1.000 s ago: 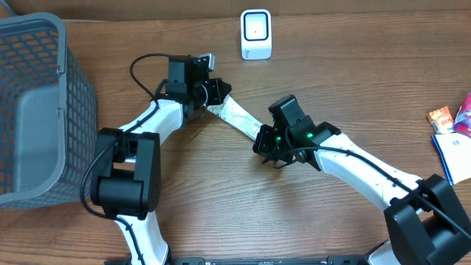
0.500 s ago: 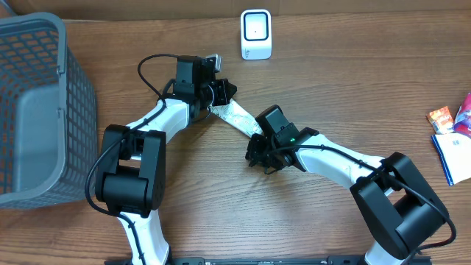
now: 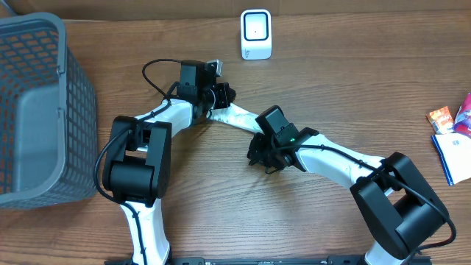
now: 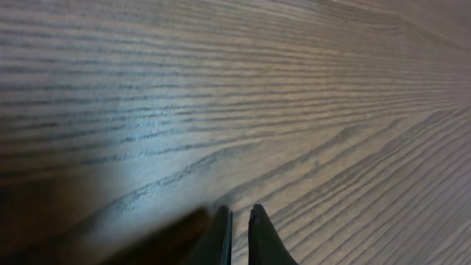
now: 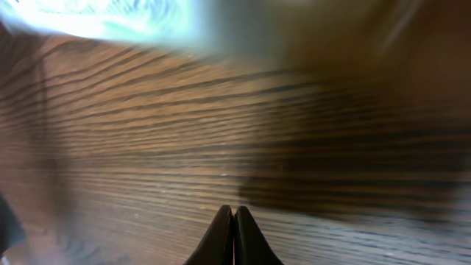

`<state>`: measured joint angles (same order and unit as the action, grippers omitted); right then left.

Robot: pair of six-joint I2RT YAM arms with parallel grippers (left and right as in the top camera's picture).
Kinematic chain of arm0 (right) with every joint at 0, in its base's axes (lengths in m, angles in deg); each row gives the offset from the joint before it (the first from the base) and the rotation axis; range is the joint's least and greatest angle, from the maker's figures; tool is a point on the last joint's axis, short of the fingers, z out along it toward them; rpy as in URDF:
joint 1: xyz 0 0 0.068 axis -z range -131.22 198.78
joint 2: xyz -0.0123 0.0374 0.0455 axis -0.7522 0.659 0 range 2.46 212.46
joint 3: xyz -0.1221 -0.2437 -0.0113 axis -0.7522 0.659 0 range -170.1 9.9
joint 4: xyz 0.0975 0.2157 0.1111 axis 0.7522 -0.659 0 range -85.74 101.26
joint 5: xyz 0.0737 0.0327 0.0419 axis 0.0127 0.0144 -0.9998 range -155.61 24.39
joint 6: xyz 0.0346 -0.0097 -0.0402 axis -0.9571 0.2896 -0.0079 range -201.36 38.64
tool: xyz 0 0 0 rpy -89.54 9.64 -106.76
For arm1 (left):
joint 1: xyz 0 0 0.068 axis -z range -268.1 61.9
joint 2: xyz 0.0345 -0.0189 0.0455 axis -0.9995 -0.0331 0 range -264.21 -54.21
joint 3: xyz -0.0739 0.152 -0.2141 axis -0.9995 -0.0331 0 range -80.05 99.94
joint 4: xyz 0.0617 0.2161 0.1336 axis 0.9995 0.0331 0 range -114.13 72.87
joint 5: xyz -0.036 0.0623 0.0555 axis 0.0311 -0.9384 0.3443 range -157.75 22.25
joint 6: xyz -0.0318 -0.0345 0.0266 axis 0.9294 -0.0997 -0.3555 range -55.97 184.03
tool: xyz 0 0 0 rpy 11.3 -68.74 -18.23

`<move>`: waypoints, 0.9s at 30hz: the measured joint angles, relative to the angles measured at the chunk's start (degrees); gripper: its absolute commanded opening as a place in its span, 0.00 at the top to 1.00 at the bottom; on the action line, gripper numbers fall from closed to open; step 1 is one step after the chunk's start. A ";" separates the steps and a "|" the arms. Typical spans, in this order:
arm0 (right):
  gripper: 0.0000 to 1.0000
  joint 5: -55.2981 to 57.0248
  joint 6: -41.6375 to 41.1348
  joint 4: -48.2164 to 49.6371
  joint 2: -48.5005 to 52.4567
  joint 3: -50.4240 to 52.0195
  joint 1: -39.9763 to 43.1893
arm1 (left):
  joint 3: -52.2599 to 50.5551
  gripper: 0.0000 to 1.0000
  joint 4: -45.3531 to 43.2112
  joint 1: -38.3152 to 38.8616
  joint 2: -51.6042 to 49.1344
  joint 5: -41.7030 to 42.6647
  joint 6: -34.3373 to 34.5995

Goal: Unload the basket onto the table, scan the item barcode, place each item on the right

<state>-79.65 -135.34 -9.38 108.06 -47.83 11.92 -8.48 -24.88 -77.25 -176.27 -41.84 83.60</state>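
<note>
Silver packet [image 3: 237, 118] laid between two closed grippers
Nearest, the right gripper [image 3: 259, 140] is closed at one end; the packet is slanted back to the closed left gripper [image 3: 218, 101]. Farther back, the scanner [image 3: 256, 34] is placed, closer to the left gripper.

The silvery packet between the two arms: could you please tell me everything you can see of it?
The silvery packet is a long, flat, narrow strip that looks like crinkled foil, pale and shiny. It lies slanted over the wooden table, its upper end by the left gripper and its lower end running under the right gripper. Both grippers are shut, but whether either pinches it cannot be told. No barcode shows.
</note>
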 measured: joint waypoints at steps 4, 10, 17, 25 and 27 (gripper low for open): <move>0.96 2.38 -0.02 -2.60 0.00 0.02 0.42 | 0.11 0.96 2.67 -0.13 0.00 0.00 0.00; 0.96 4.68 0.00 -2.73 0.00 0.00 4.68 | 0.90 0.96 9.49 -1.68 0.79 1.81 -0.28; 0.96 5.75 1.09 0.24 0.00 0.02 9.97 | 0.90 0.96 19.67 -3.63 3.04 3.10 -1.60; 0.95 5.95 1.49 6.45 0.00 0.02 10.58 | 0.83 0.96 26.45 -0.55 4.63 5.51 -3.34; 0.95 5.95 1.51 8.24 0.00 0.02 10.58 | 0.83 0.96 27.69 1.64 4.90 5.97 -3.50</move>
<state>-73.71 -133.83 -1.14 108.06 -47.81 22.49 -7.65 2.81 -75.61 -171.37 -35.87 80.10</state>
